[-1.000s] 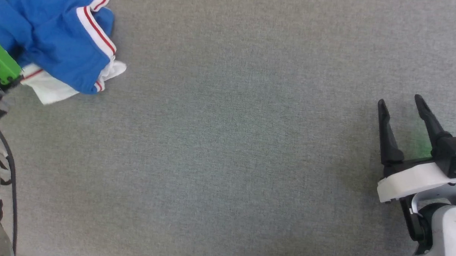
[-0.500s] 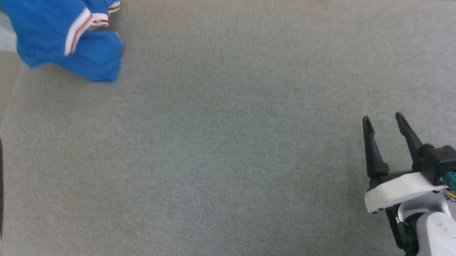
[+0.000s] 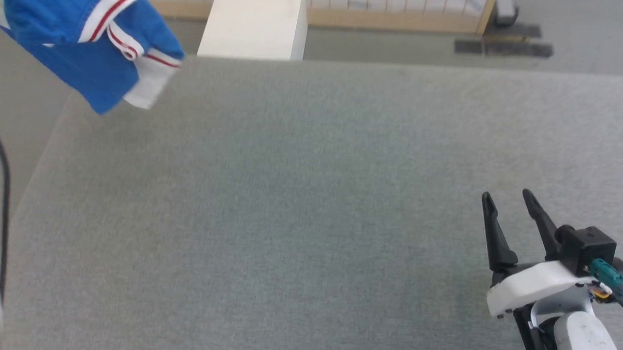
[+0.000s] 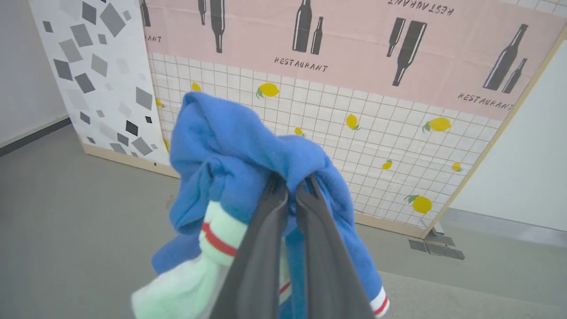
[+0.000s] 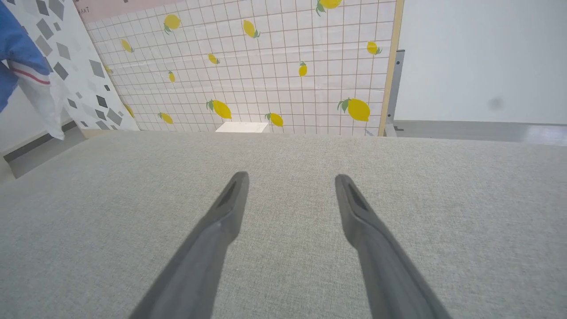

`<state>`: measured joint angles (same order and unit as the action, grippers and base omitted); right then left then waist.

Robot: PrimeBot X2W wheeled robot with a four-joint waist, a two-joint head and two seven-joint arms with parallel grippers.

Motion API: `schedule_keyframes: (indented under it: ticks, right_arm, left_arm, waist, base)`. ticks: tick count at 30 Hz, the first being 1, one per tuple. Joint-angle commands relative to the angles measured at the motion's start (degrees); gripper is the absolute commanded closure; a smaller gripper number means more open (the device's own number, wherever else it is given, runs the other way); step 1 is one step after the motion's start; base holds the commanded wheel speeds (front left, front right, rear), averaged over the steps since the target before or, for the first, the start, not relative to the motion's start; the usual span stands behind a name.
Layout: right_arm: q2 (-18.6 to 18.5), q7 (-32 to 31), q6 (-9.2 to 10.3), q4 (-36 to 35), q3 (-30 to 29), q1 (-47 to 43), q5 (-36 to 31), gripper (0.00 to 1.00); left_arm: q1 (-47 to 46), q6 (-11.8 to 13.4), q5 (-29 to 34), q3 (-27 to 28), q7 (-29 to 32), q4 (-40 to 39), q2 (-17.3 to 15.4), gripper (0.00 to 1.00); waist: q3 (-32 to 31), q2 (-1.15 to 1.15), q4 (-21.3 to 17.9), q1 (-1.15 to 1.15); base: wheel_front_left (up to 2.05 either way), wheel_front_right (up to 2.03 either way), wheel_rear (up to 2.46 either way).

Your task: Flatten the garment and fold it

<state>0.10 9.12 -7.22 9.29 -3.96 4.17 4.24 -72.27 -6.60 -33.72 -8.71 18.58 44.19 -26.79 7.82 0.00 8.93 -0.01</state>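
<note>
Left tool was clamped on the bunched blue shirt, lifted above far-left corner of the table. Right tool was wide open, empty, over its near-right part.

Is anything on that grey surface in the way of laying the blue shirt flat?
Nothing visible blocks it. The bright blue jersey shirt with white sleeves hangs from the shut left gripper above the far left corner of the grey fabric-covered table. The open right gripper hovers over its near right part.
</note>
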Motion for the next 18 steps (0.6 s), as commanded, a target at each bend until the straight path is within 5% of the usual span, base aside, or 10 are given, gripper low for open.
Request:
schedule_keyframes:
  ticks: [1, 18]
  right_arm:
    - [-0.10, 0.47, -0.26, 0.47, 0.02, -1.12, 0.54, 0.00]
    - [-0.10, 0.57, -0.26, 1.57, -0.67, -3.16, 0.85, 0.00]
  left_arm:
    - [-1.17, -0.46, 0.10, -0.83, 0.24, -0.51, 0.94, 1.00]
    - [6.24, -0.88, -11.07, -12.12, 4.83, -9.29, 13.00, 1.00]
  waist:
    - [-3.91, 0.00, -1.97, 0.01]
    - [-8.28, 0.00, -7.71, 0.01]
  base:
    - [0.00, 0.00, 0.00]
    - [0.00, 0.00, 0.00]
